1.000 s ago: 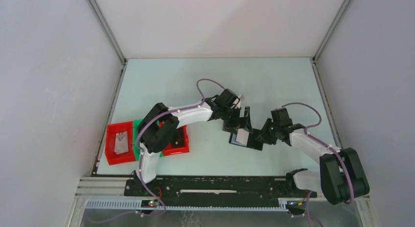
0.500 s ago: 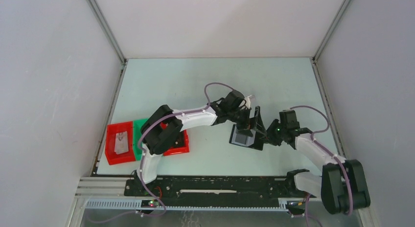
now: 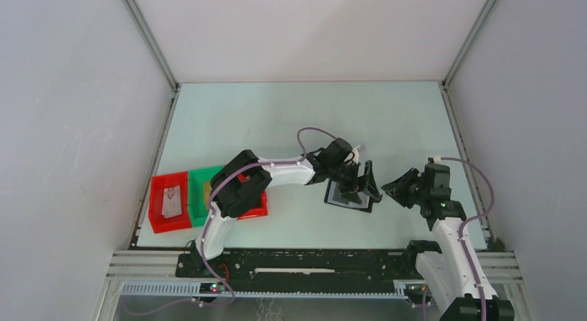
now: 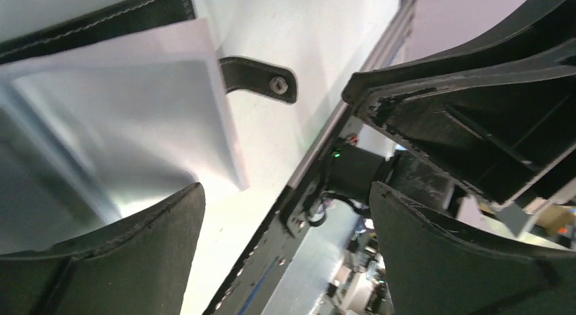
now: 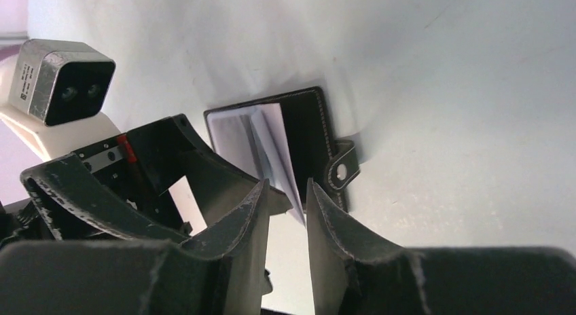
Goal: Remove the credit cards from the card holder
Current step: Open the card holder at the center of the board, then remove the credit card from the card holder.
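Note:
The black card holder (image 3: 345, 195) lies open on the table. Pale, see-through plastic sleeves stand up out of it in the right wrist view, beside its snap strap (image 5: 339, 171). The same sleeves (image 4: 129, 118) and strap (image 4: 261, 81) show in the left wrist view. My left gripper (image 3: 358, 186) is open wide right over the holder, and its lower finger (image 4: 102, 261) is against the pale sleeves. My right gripper (image 3: 396, 186) hangs to the right of the holder, apart from it. Its jaws (image 5: 285, 193) stand a narrow gap apart with nothing between them.
A red tray (image 3: 158, 214) at the table's left edge holds a pale grey card (image 3: 171, 200). A green tray (image 3: 197, 207) beside it holds something tan. Another red tray (image 3: 255, 209) lies partly under the left arm. Grey walls close in three sides.
My right gripper has pulled back to the right, off the holder. My left gripper has moved right and down over the holder. The left arm has uncovered more of the green tray.

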You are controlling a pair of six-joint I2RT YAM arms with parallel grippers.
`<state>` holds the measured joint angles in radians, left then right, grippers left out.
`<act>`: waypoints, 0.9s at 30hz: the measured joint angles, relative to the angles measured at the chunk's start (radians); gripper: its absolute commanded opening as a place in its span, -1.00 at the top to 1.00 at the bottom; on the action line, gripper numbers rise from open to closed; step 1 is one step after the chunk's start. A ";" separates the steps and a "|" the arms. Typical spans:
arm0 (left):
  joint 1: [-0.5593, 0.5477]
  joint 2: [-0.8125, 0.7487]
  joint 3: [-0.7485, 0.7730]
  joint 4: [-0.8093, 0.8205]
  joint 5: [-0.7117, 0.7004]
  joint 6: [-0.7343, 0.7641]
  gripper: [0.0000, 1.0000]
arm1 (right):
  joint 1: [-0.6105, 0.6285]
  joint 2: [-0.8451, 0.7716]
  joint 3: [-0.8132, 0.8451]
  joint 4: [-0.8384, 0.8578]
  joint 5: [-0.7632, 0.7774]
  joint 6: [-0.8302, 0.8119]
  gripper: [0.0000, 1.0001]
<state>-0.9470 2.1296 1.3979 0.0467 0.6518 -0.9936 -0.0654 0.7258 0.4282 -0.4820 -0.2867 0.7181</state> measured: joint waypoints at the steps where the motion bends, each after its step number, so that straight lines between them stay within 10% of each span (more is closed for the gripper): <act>1: -0.002 -0.008 -0.001 -0.016 -0.011 0.010 -0.93 | 0.000 0.002 0.000 0.001 -0.018 0.003 0.32; 10: 0.096 -0.298 -0.164 -0.132 -0.153 0.078 -0.90 | 0.080 0.105 0.013 0.081 -0.122 0.014 0.76; 27: 0.164 -0.328 -0.252 -0.127 -0.174 0.078 -0.72 | 0.334 0.409 0.122 0.185 -0.005 0.002 0.84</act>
<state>-0.7830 1.8011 1.1458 -0.0803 0.4778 -0.9157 0.2687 1.1347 0.5507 -0.2970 -0.2916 0.7204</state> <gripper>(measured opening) 0.856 0.084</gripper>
